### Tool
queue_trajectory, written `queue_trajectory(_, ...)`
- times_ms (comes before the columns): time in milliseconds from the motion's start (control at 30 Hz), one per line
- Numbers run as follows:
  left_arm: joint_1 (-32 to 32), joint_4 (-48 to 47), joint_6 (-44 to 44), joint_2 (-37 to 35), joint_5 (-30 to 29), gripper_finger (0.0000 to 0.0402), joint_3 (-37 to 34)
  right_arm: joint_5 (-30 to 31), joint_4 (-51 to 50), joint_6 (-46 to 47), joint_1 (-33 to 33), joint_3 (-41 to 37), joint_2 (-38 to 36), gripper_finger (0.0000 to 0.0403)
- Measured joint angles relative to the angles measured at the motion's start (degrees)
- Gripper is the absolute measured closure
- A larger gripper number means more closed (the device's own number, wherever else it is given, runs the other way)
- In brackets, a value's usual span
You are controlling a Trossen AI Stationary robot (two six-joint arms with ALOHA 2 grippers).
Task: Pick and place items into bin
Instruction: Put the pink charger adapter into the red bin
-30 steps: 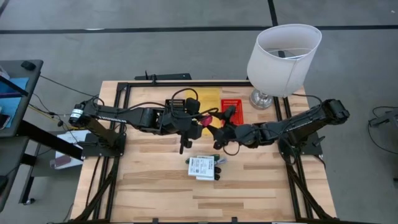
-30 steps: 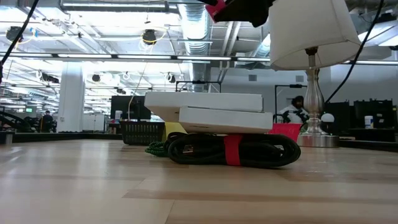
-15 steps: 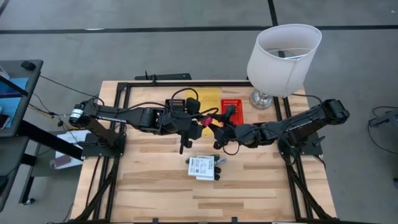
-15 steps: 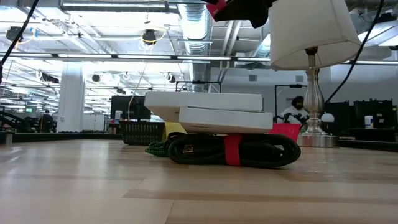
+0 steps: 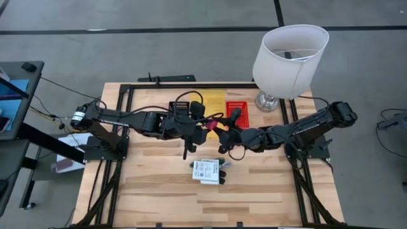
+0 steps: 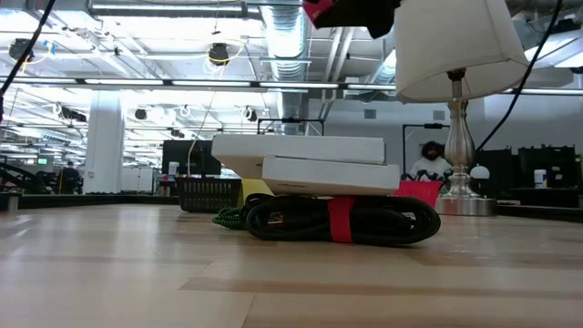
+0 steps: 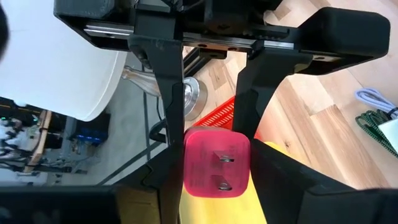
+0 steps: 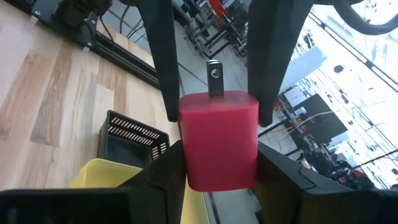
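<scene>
A small red plug-in charger (image 7: pixel 216 163) with two metal prongs is held up above the table's middle, between my two grippers, which meet tip to tip. My left gripper (image 5: pixel 202 129) comes from the table's left and my right gripper (image 5: pixel 219 131) from its right; both are shut on the charger (image 5: pixel 210 130). It also shows in the right wrist view (image 8: pixel 219 138) and at the top of the low view (image 6: pixel 319 11). Two white labelled flat packs (image 5: pixel 206 170) lie stacked on a coiled black cable with a red band (image 6: pixel 330 220). A green-and-black cord (image 5: pixel 224 164) lies beside them. My left gripper pinches the charger's two side faces (image 7: pixel 186 177) between its two fingers, coming slanting down from the table's left. The pronged face shows in the left wrist view. The charger is lifted clear of the table. My right gripper pinches the charger's two side faces (image 8: pixel 184 158) between its two fingers, coming level from the table's right, opposite my left gripper. One prong (image 8: pixel 214 78) sticks out past the fingers. The charger is clear of the table.
A black bin (image 5: pixel 181 108), a yellow bin (image 5: pixel 213 102) and a red bin (image 5: pixel 237 112) stand side by side at the table's far side, just beyond the grippers. A lamp with a white shade (image 5: pixel 290 58) stands at the far right corner. Bare wood lies toward the near edge.
</scene>
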Motion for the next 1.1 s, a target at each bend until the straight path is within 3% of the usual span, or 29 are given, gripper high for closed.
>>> queue_trajectory(200,-1.79,-0.02,2.4,0.06,-4.44,0.0231,0.0,1.04,-0.12,0.5,-0.02,0.02,0.0,0.026)
queue_trajectory(433,-3.81,0.42,2.52,-0.01,-5.16,0.0205,-0.02,2.05,-0.25,0.9,-0.56,0.0,-0.07,0.026)
queue_trajectory(633,-5.8,-2.64,-0.27,-0.01,-13.45,0.0184,-0.02,4.28,-3.61,2.19,-1.32,0.0,-0.07,0.026)
queue_trajectory(833,-6.75,-13.63,-9.91,-0.01,-20.09,0.0181,-0.02,8.96,-15.78,8.35,-4.08,0.0,-0.09,0.026)
queue_trajectory(1100,-6.83,-24.65,-22.08,-0.01,-18.03,0.018,-0.02,7.73,-38.03,22.23,-9.78,0.0,-0.07,0.026)
